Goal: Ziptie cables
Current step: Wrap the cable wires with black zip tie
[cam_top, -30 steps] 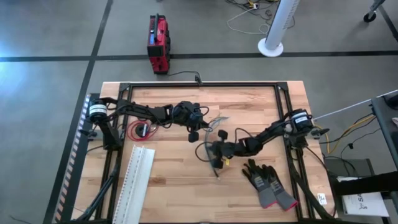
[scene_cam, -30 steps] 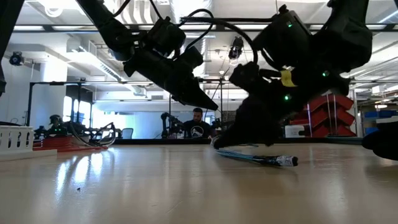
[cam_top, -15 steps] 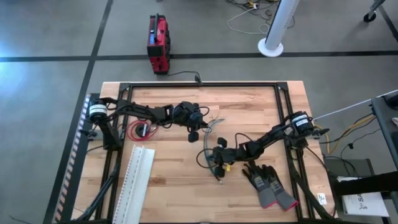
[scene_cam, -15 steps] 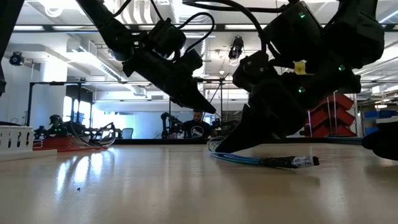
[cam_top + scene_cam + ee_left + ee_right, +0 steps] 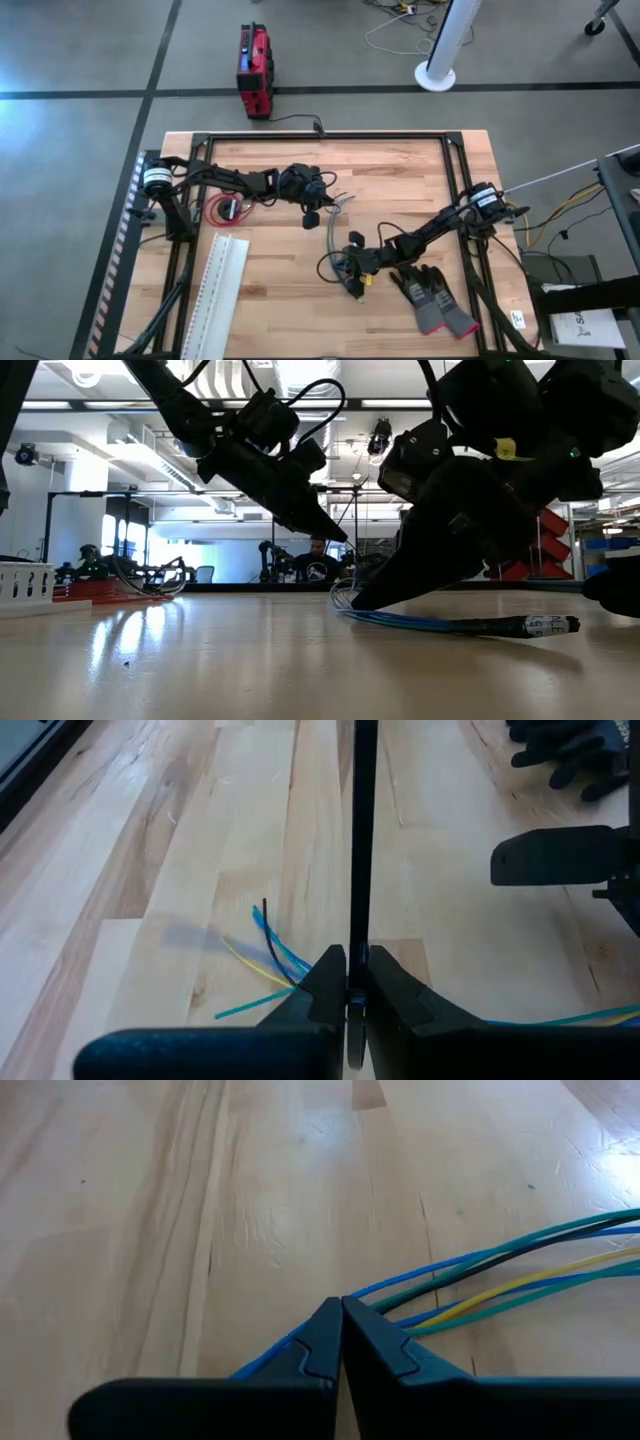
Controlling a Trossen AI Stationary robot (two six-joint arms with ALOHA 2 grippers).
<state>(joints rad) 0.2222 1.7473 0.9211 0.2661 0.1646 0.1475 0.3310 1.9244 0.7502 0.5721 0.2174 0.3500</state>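
Looking down on the surface, where do the cables (image 5: 331, 235) lie?

Mid-surface, between the two arms. The bundle's loose coloured ends lie just beside the left pincer (image 5: 313, 210). From there it runs toward the front edge, bends, and passes through the right pincer (image 5: 352, 266). A short dark-sleeved end sticks out beyond it.

Is the right pincer gripping them?

Yes. Its wrist view shows the right pincer (image 5: 340, 1342) clenched, with the blue, green and yellow cables (image 5: 500, 1270) streaming away from its tips. The low view shows the cables (image 5: 450, 625) flat on the wood under that arm.

And the left one?

The left pincer (image 5: 348, 1005) is clenched on a thin black strip (image 5: 356, 820), which I take for the tie. It stands straight out ahead of the fingers. That pincer hangs above the surface, so the bundle lies below it and a little toward the right arm.

So what does the next move turn on?

The crossing, I'd say. The bundle's long axis runs roughly back to front from the frayed ends to the right pincer. The strip has to go across that line, not along it. The left arm is nearer the free stretch, and the right pins the far end.

Anything close by?

The gloves (image 5: 432, 295) lie near the right arm, apart from the bundle.
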